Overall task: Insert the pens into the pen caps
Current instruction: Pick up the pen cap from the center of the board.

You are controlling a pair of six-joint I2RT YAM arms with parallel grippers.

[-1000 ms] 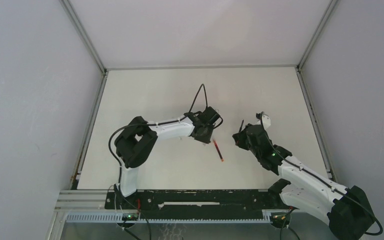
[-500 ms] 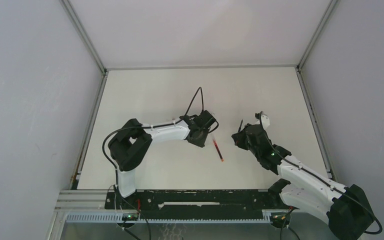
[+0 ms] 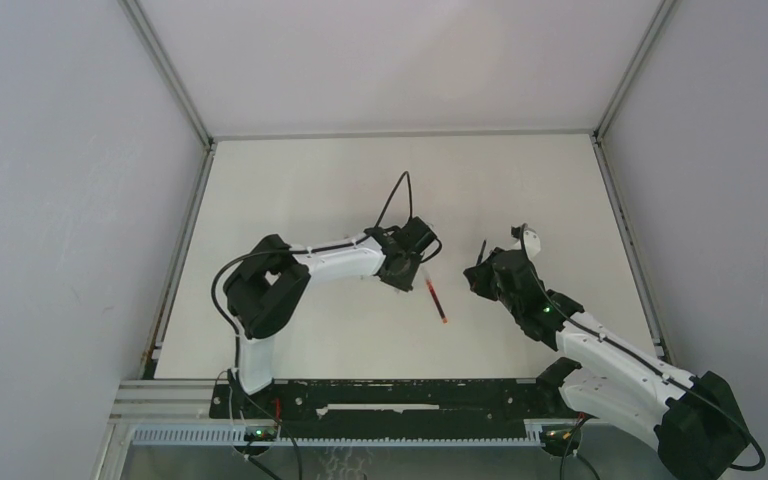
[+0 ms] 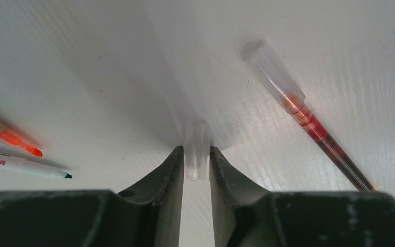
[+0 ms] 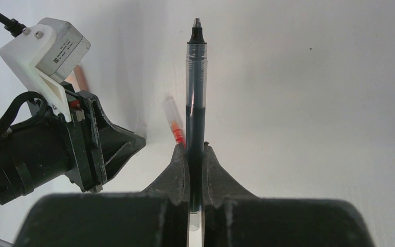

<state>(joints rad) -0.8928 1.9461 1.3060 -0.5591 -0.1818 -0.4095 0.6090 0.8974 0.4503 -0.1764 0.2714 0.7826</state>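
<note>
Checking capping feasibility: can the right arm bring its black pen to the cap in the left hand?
Probably yes: the right hand and left hand sit close, black pen tip free, cap exposed; only a red pen lies flat between them.

You're looking into a robotics lab test cell: white bench (image 3: pixel 300 180) boxed by plain grey panels (image 3: pixel 60 200) and aluminium struts (image 3: pixel 165 70), left arm (image 3: pixel 335 260) and right arm (image 3: pixel 615 362) bolted to a rail (image 3: pixel 410 395) at 6 o'clock.

right fingers (image 5: pixel 177 172) clamp black pen (image 5: pixel 195 87), tip forward | red pen (image 5: pixel 178 135) beyond
</note>
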